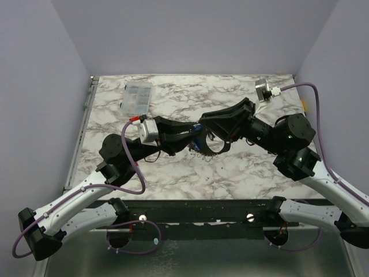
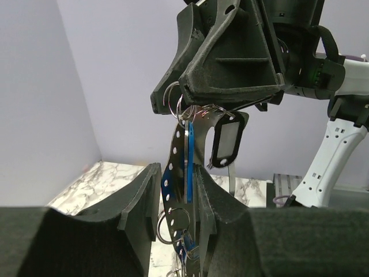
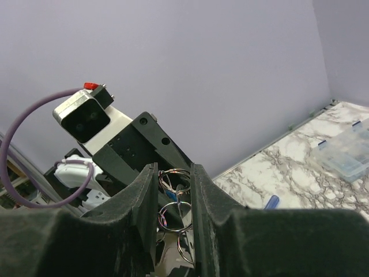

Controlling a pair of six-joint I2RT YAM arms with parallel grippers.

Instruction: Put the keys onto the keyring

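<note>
Right hand [image 2: 180,105] clamps the keyring [image 2: 168,93]; keys [image 2: 189,153] hang below at 6 o'clock. Left hand [image 2: 177,173] slightly parted, flanking the keys; grip cannot be determined.

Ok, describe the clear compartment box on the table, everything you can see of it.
The clear compartment box is a flat rectangular case of see-through plastic, divided inside into small cells. The right wrist view shows small blue bits along its edge. It lies flat on the marble table near the far left corner, slightly askew to the table's edges. Nothing but the table touches it. What it holds is too small to tell.
</note>
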